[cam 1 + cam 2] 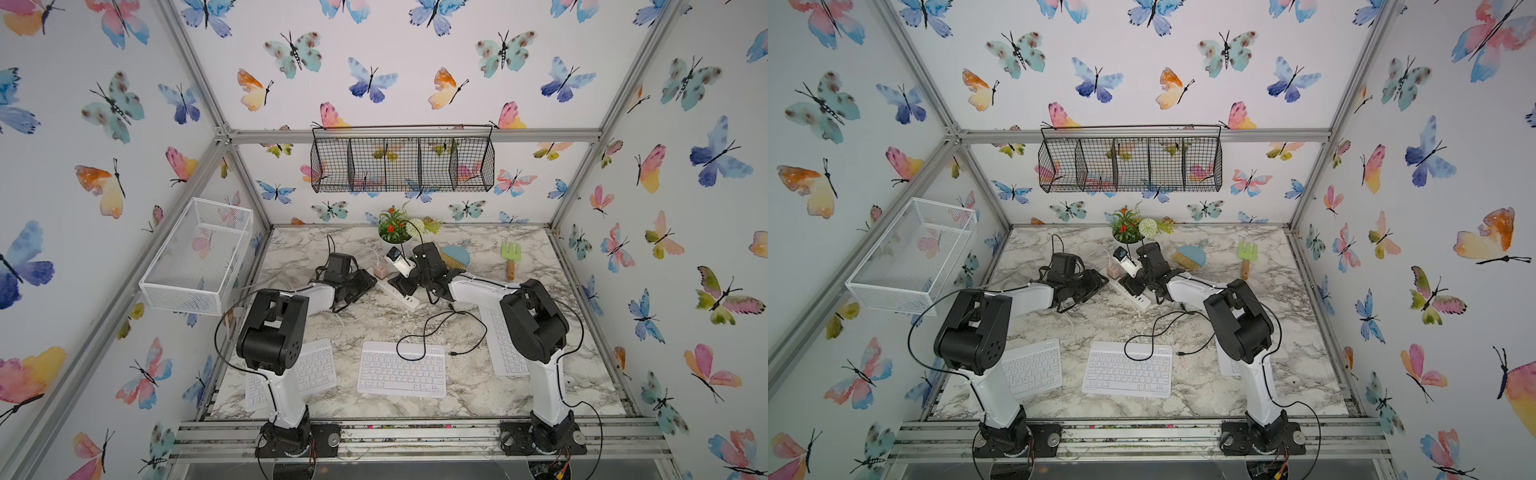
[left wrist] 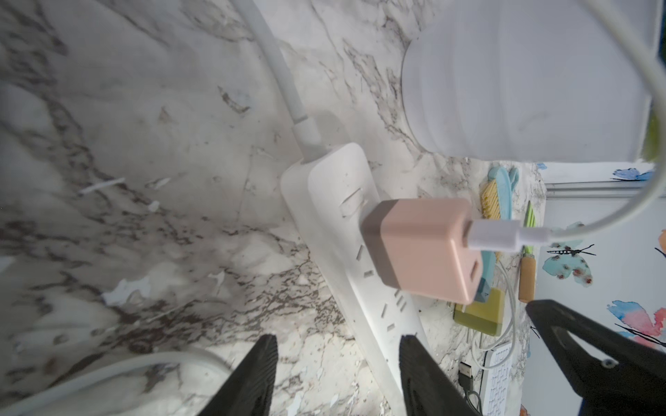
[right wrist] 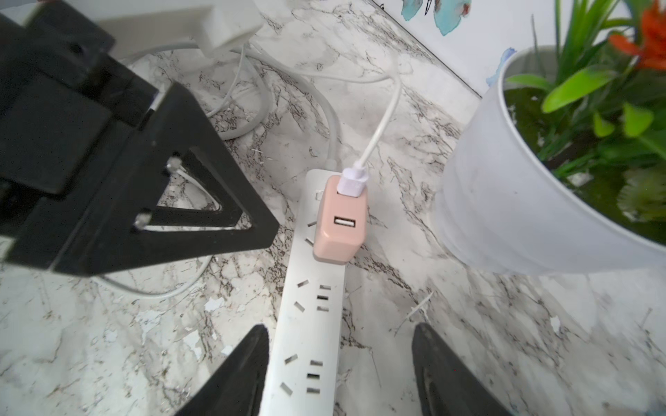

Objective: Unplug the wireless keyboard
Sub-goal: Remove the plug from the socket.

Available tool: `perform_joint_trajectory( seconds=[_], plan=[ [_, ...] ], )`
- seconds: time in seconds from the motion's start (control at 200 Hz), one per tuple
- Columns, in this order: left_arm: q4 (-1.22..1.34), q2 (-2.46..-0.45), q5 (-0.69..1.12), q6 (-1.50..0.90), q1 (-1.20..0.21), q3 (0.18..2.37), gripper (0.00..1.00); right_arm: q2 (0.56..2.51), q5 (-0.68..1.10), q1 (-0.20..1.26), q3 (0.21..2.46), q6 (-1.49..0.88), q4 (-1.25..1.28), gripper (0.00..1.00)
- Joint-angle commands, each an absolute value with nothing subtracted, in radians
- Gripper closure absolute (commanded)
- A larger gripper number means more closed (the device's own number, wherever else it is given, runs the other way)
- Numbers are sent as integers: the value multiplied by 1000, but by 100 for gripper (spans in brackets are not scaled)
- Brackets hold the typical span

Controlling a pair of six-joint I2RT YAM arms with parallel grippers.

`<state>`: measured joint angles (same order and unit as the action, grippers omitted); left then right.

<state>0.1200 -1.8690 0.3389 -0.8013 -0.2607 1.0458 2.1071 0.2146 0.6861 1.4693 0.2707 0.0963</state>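
Black lead [image 1: 423,332] looped over the wireless keyboard [image 1: 401,369] at mid front edge of the worktop [image 1: 457,399], plug end loose, so probably out of the power strip [image 3: 306,345] already. Left gripper [image 2: 338,338] half-spread, right gripper [image 3: 340,326] slightly wider, both empty over the strip. Next up: close both grippers at the pink charger and its white cable.

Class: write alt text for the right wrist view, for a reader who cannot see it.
A pink cube-shaped USB charger is plugged into a white power strip, with a white cable in one port and the other port empty. The right gripper, open, has its black fingers either side of the strip; a white plant pot stands nearby.
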Motion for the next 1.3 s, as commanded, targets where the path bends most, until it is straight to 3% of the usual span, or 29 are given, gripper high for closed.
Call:
perform_joint_trajectory(
  seconds=[0.0, 0.481, 0.901, 1.096, 1.211, 1.296],
  plan=[
    [144, -1915, 357, -811, -251, 1077, 43, 2153, 273, 683, 1518, 267, 78, 33],
    [169, -2045, 339, -830, -251, 1131, 54, 2313, 350, 673, 1678, 199, 120, 35],
    [124, -2057, 329, -808, -252, 1111, 63, 2377, 317, 674, 1734, 170, 152, 50],
    [121, -2062, 323, -805, -251, 1102, 64, 2391, 278, 675, 1744, 181, 134, 58],
    [115, -2069, 323, -801, -252, 1104, 65, 2389, 261, 676, 1745, 181, 136, 76],
    [107, -2071, 319, -797, -253, 1105, 65, 2380, 236, 682, 1735, 188, 149, 82]
  ],
)
